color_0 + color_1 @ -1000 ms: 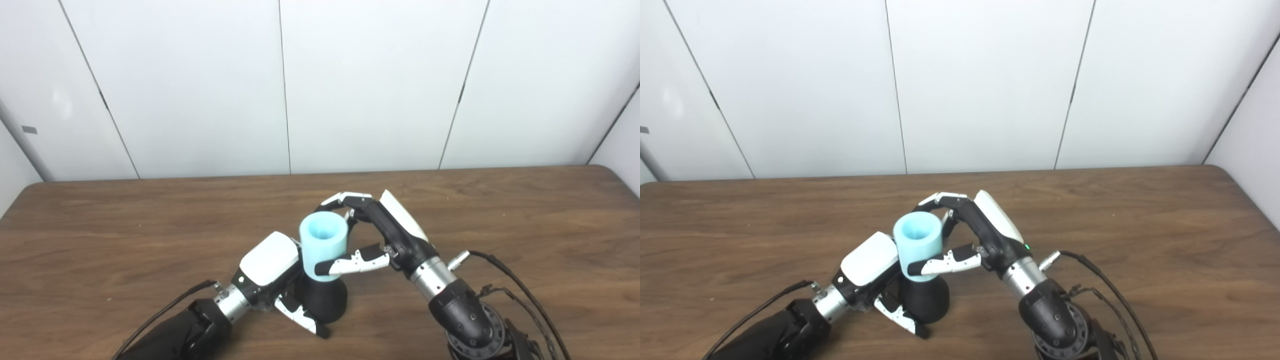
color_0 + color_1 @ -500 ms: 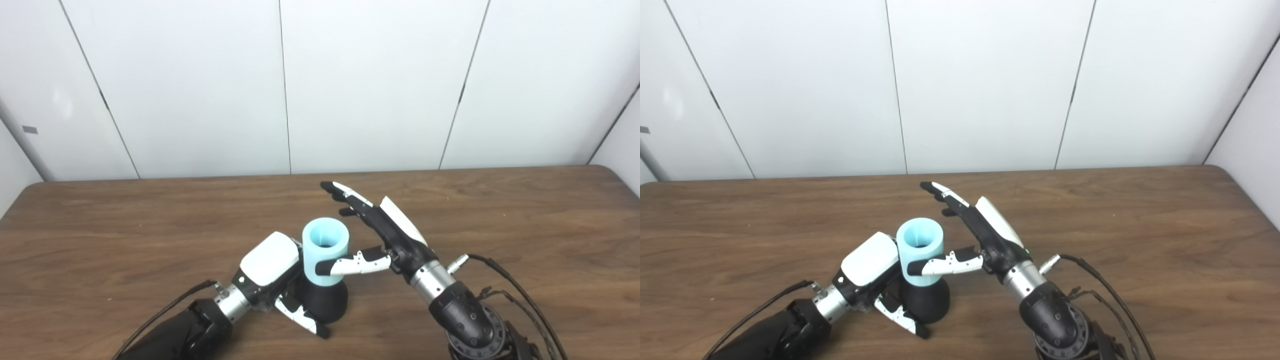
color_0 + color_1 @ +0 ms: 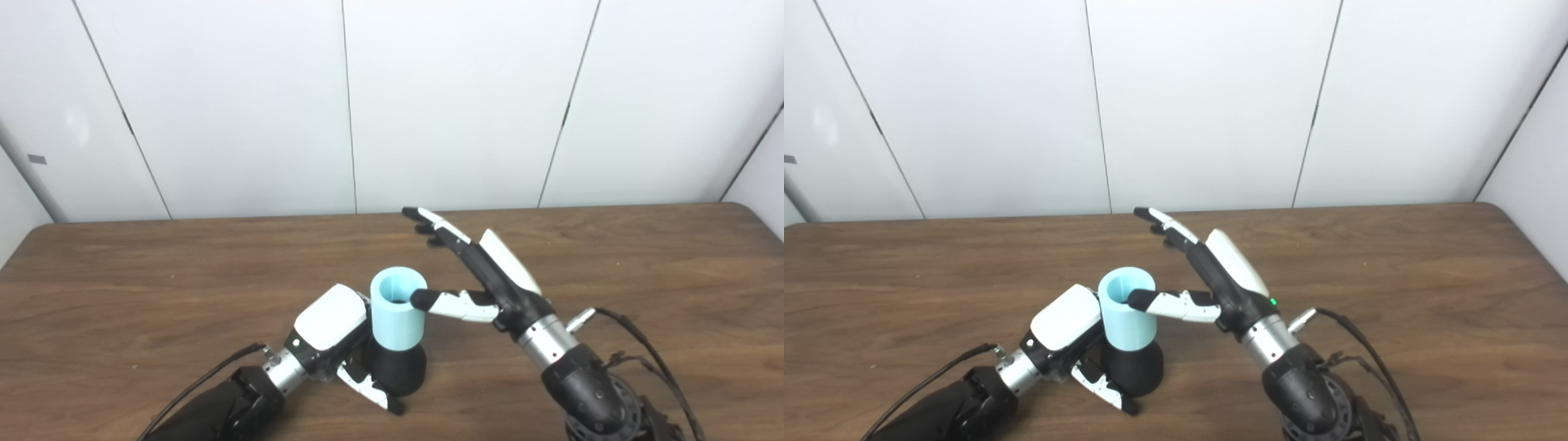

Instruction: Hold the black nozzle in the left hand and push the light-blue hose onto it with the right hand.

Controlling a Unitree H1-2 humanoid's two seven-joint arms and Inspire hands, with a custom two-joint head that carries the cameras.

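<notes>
A black cone-shaped nozzle [image 3: 398, 370] stands upright on the wooden table [image 3: 122, 294]. The light-blue hose [image 3: 397, 309], a short open tube, sits over its top. My left hand [image 3: 334, 334] is shut on the nozzle from the left, fingers curled round its lower front. My right hand [image 3: 484, 275] is open, fingers stretched up and away toward the wall. Only its thumb tip lies by the hose's right rim.
Black cables [image 3: 637, 349] trail from my right wrist across the table at the lower right. White wall panels [image 3: 349, 104] stand behind the table's far edge.
My right hand has let go of the hose, its fingers straightening and lifting away to the right. The hose now sits lower and more upright on the nozzle. The left hand has stayed put.
</notes>
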